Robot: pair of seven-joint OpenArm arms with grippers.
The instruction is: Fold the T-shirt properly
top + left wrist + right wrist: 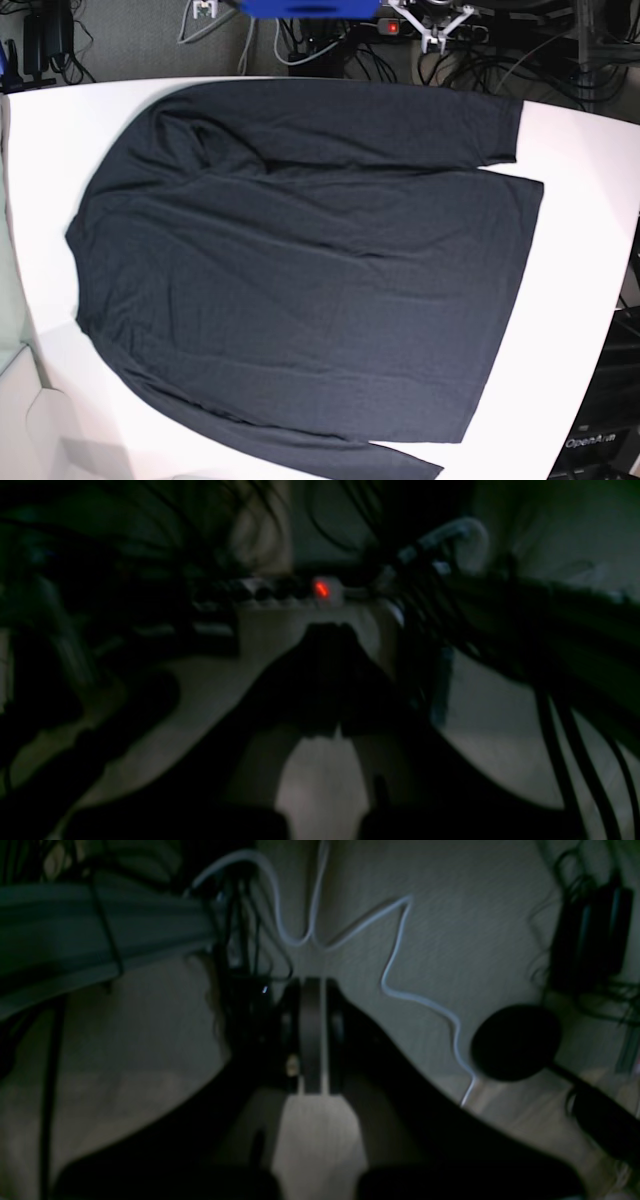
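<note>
The T-shirt (300, 270) is a plain dark navy shirt spread flat over the white table (585, 230) in the base view. Its hem lies to the right and its shoulders to the left, with one long sleeve along the far edge and the other along the near edge. Little of my arms shows in the base view. In the left wrist view my left gripper (327, 632) is shut with nothing in it, over a floor with cables. My right gripper (312, 987) is likewise shut and empty in the right wrist view. The shirt is out of both wrist views.
A power strip with a red light (321, 588) and tangled cables lie beyond the left gripper. A white cable (400, 945) snakes across the floor and a dark round object (515, 1042) sits to the right. A blue object (310, 8) is past the table's far edge.
</note>
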